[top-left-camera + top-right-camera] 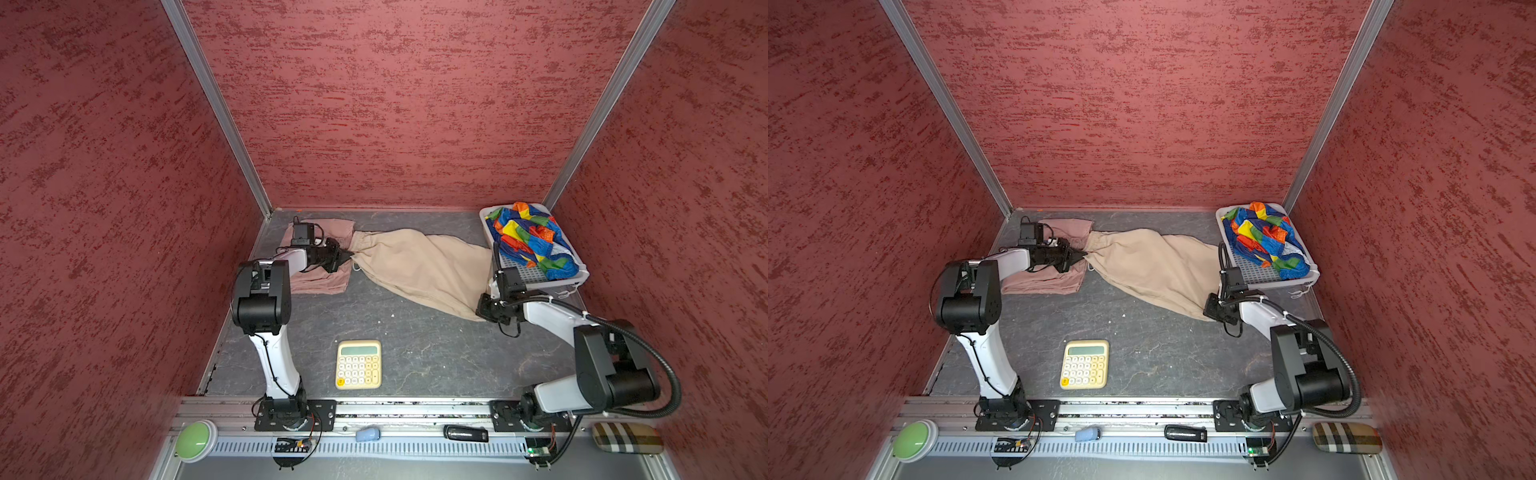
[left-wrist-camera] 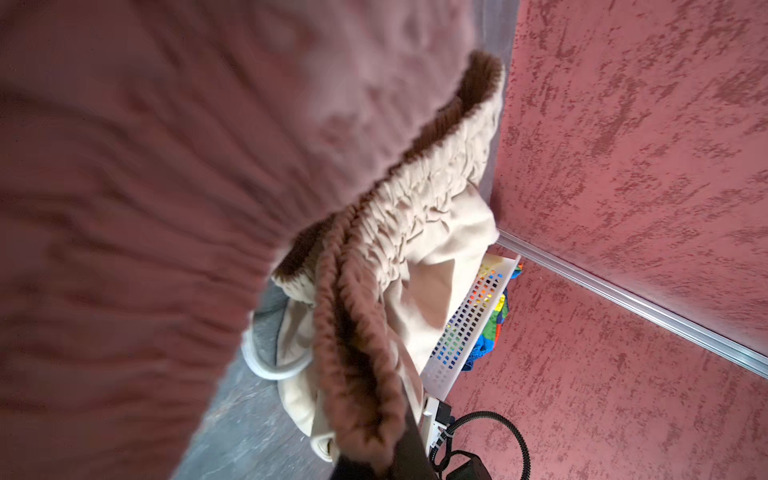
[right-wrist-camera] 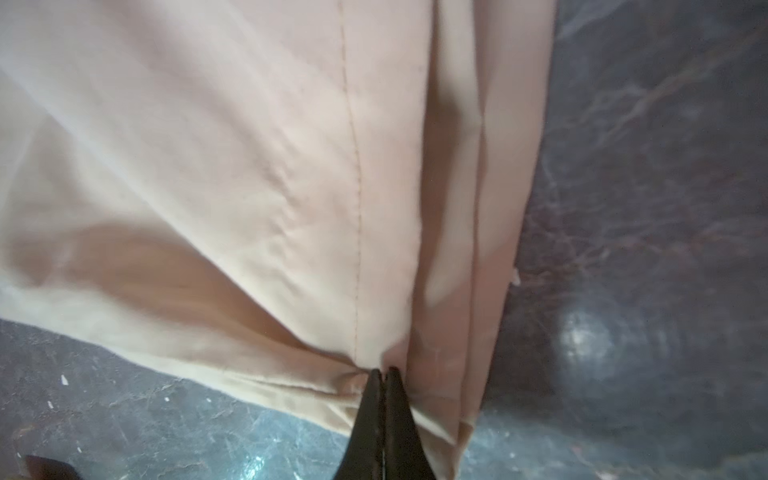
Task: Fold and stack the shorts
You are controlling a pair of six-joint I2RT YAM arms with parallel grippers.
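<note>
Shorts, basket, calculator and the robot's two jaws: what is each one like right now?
left gripper: jaws shut on the waistband of the beige shorts.
right gripper: jaws shut on their hem.
beige shorts: unfolded, stretched between the two.
pink shorts: lying flat, partly under the left gripper.
rainbow shorts: crumpled in the basket.
basket: upright, holding them.
calculator: face up.

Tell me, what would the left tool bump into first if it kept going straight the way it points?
The beige shorts: the left tool is shut on their gathered waistband and points along them. Farther on, probably the white basket, though depth is hard to judge.
</note>
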